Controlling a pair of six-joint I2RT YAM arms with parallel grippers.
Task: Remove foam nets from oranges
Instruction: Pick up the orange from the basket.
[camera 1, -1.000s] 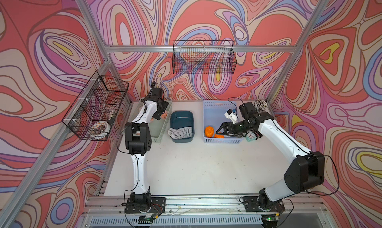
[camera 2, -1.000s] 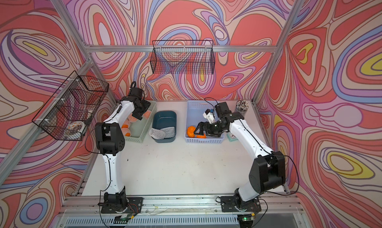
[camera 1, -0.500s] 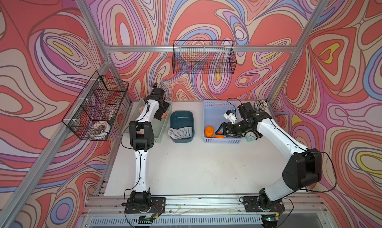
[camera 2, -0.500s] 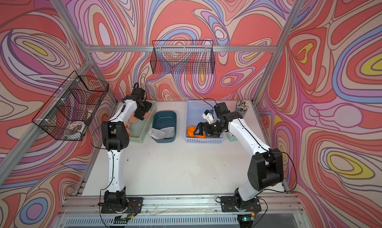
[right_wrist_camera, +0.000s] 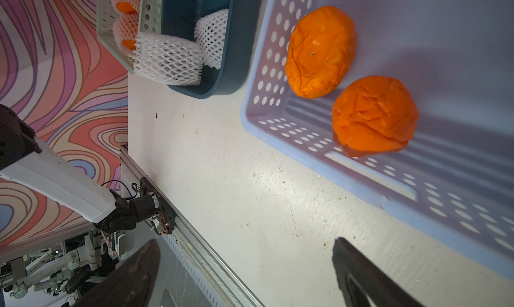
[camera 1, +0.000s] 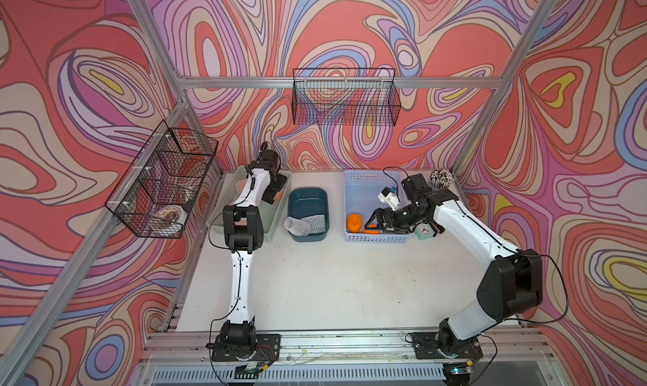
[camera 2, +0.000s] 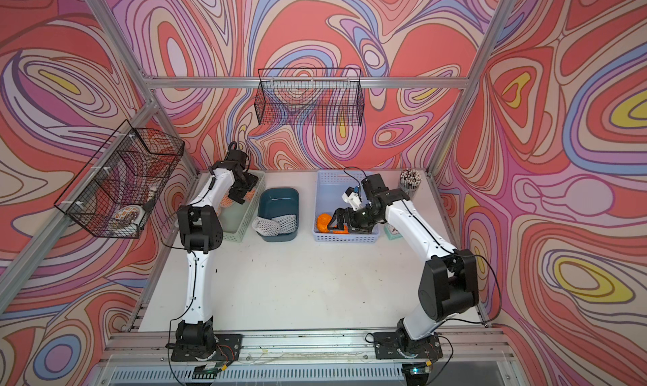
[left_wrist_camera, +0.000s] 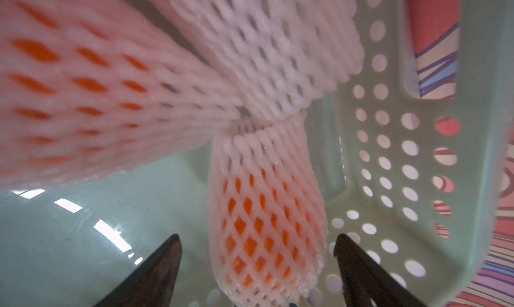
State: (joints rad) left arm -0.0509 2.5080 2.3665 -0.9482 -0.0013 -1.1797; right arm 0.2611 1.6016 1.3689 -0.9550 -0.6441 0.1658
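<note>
My left gripper (left_wrist_camera: 256,237) is open inside the green basket (left_wrist_camera: 389,158), at the back left in both top views. A netted orange (left_wrist_camera: 267,222) lies between its fingers, with a gap on each side. A second netted orange (left_wrist_camera: 69,97) and a white foam net (left_wrist_camera: 278,55) lie beside it. My right gripper (right_wrist_camera: 245,241) is open and holds nothing; it hangs over the blue basket (right_wrist_camera: 306,158) near its front wall (camera 1: 380,221). Two bare oranges (right_wrist_camera: 319,52) (right_wrist_camera: 372,116) rest in that basket. Two empty foam nets (right_wrist_camera: 167,60) (right_wrist_camera: 211,38) lie in the teal bin (camera 1: 308,198).
Black wire baskets hang on the back wall (camera 1: 345,97) and the left wall (camera 1: 161,184). A cup of pens (camera 1: 440,179) and a small clock (camera 1: 425,231) stand right of the blue basket. An aluminium rail (camera 1: 332,342) runs along the table's front.
The left arm's elbow has swung right and its wrist has reached deeper into the green basket. The right arm has hardly moved.
</note>
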